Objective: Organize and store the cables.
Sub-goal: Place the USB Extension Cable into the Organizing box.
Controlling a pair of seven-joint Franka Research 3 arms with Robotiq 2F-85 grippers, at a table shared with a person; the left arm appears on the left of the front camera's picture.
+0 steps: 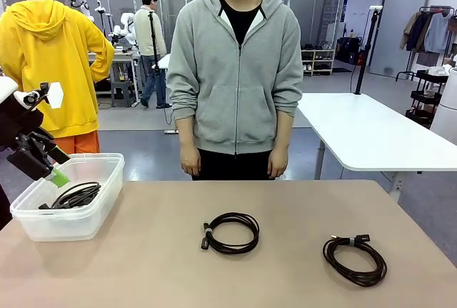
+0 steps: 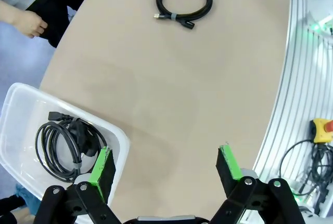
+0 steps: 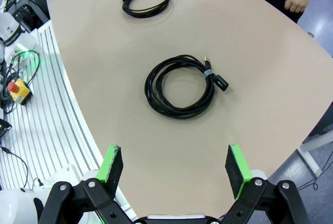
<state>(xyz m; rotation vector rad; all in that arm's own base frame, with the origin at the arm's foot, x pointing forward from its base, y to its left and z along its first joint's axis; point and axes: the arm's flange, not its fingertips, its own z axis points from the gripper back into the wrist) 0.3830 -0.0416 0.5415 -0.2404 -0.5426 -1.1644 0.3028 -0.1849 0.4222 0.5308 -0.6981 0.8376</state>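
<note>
- The left pincer [image 1: 51, 169] [image 2: 165, 154] hangs tilted over the near end of a clear plastic bin [image 1: 43, 226] [image 2: 15, 104]. Its jaws are spread wide with nothing between them.
- In the left wrist view one green pad [image 2: 104, 164] sits over the bin's rim and the other is over bare surface [image 2: 182, 89].
- One coiled cable [image 1: 75, 195] [image 2: 65, 146] lies flat on the bin's floor, just below and to one side of the left pincer. Its black plug ends rest against the loop.
- A second coiled cable [image 1: 232, 250] [image 2: 179, 18] lies on the tan surface [image 1: 143, 265] well ahead of the left pincer, out past the bin. It is a round loop with a band near its plugs.
- The right pincer [image 3: 174, 151] hangs above the surface [image 3: 260, 68], jaws wide apart and holding nothing.
- A third coiled cable [image 1: 360, 278] [image 3: 152, 91] lies flat on the surface just ahead of the right pincer, roughly in line with the gap between its pads.
- Farther along the same line from the right pincer, well beyond the third coil, the second coil [image 3: 156, 7] lies near the surface's middle.
- A person in a grey hooded top stands at the far side, beyond both pincers. Their hands [image 1: 190, 161] [image 1: 278, 165] hang at their sides, away from the cables.
</note>
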